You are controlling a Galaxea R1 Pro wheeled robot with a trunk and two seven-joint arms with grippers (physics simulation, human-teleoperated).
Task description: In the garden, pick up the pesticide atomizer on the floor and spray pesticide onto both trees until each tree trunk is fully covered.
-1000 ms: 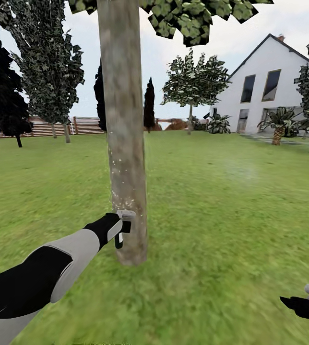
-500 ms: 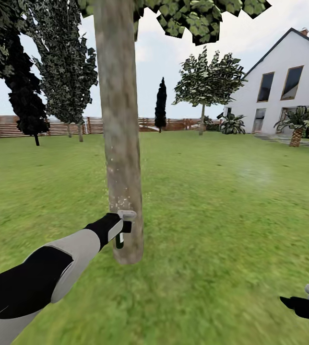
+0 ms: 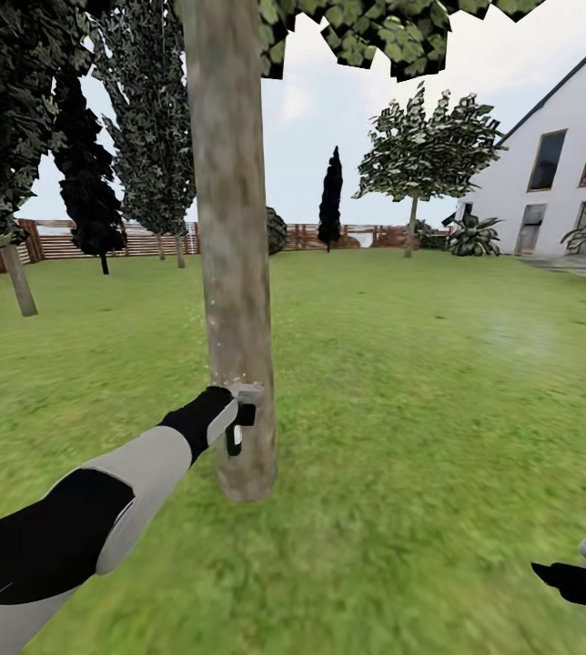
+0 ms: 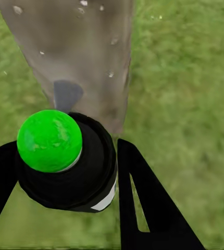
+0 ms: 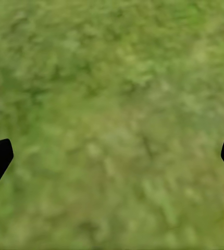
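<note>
A thick grey-brown tree trunk (image 3: 232, 227) rises from the lawn just ahead, with pale specks low on its bark. My left gripper (image 3: 238, 423) is held right against its lower part, shut on the pesticide atomizer (image 3: 234, 444). In the left wrist view the atomizer (image 4: 65, 159) is a black bottle with a bright green round cap, clamped between black fingers (image 4: 143, 203) and pointing at the trunk (image 4: 75, 52), where droplets show. A second leafy tree (image 3: 425, 150) with a thin bare trunk stands far off near the house. My right gripper (image 5: 112, 156) hangs open over grass.
A white house (image 3: 557, 173) stands at the back right. A brown slat fence (image 3: 84, 241) runs along the far edge with dark narrow trees (image 3: 88, 182) before it. Another trunk (image 3: 18, 277) leans at the left. Lawn (image 3: 439, 409) stretches right of the trunk.
The whole head view has swung left, so the house slid right and more fence appeared. My left gripper with the atomizer sits slightly higher against the trunk. The right arm kept its place.
</note>
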